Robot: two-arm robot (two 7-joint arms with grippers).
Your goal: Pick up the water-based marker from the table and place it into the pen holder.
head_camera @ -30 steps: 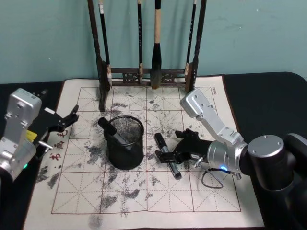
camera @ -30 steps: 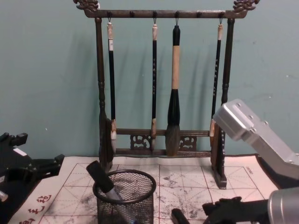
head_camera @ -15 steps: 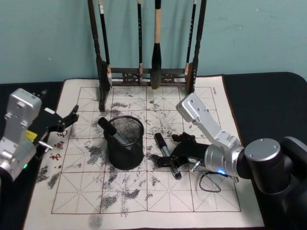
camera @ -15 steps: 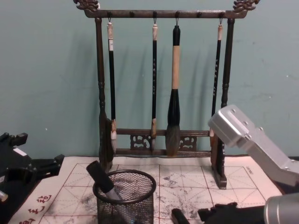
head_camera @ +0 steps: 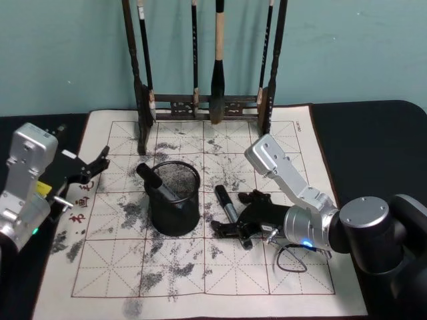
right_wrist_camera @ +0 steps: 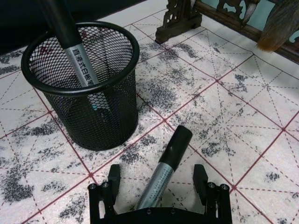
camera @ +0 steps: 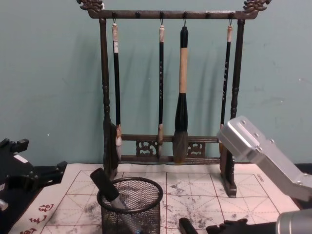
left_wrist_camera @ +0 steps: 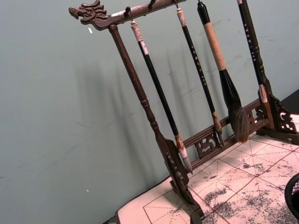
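The water-based marker [head_camera: 230, 215], silver with a black cap, lies flat on the ink-stained mat just right of the pen holder [head_camera: 174, 215]. My right gripper [head_camera: 235, 225] is open low over the marker. In the right wrist view its fingers [right_wrist_camera: 113, 175] stand on either side of the marker's [right_wrist_camera: 164, 170] silver barrel without touching it. The black mesh pen holder [right_wrist_camera: 110, 122] stands upright and holds another marker [right_wrist_camera: 76, 52] leaning against its rim. The chest view shows the holder [camera: 130, 214] and the lying marker's cap [camera: 185, 226]. My left gripper [head_camera: 95, 165] is parked, open, at the mat's left edge.
A tall dark wooden rack of calligraphy brushes [head_camera: 200, 103] stands at the back of the mat [head_camera: 200, 280], behind the holder, with several brushes hanging. It is also in the left wrist view [left_wrist_camera: 177, 163]. Dark tabletop surrounds the mat.
My right gripper has moved lower and a little towards the holder, coming down around the lying marker. The marker, the holder and the left arm have not moved.
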